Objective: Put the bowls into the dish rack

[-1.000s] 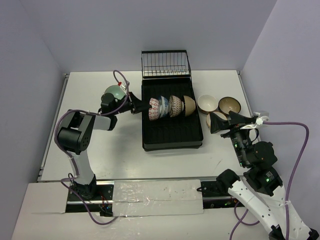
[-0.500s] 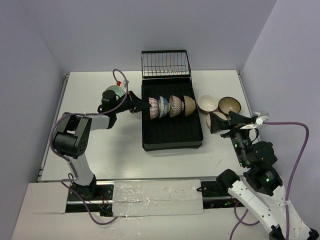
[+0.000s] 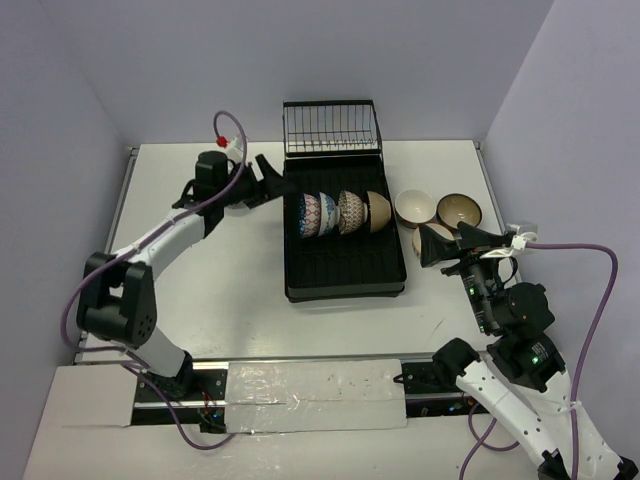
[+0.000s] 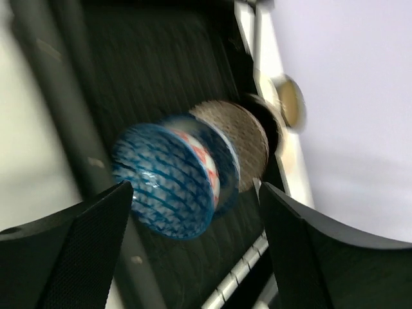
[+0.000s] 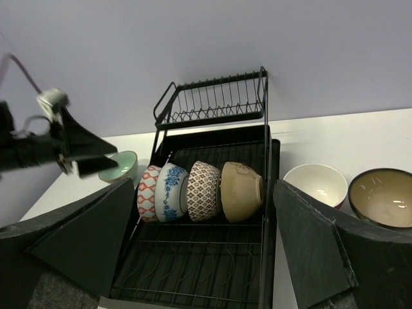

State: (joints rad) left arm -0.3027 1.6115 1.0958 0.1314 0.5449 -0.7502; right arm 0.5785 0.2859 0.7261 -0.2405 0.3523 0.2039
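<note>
The black dish rack (image 3: 346,268) holds a row of bowls on edge: red-white (image 3: 307,216), blue-white (image 3: 328,213), brown-patterned (image 3: 350,211) and tan (image 3: 378,211). My left gripper (image 3: 266,180) is open, just off the rack's far left corner and apart from the row. Its blurred wrist view shows the row end-on, with a blue-patterned bowl (image 4: 168,183) nearest and nothing between the fingers. A pale green bowl (image 5: 120,166) sits on the table left of the rack. My right gripper (image 3: 452,243) is open beside a cream bowl (image 3: 421,241).
Two more bowls stand upright right of the rack, one white (image 3: 414,206) and one brown-rimmed (image 3: 459,210). The upright wire section (image 3: 332,128) rises at the rack's far end. Grey walls close in the table on three sides.
My left gripper has opened, moved away from the red-white bowl at the row's left end, and drawn back toward the rack's far left corner. The right arm has not moved.
</note>
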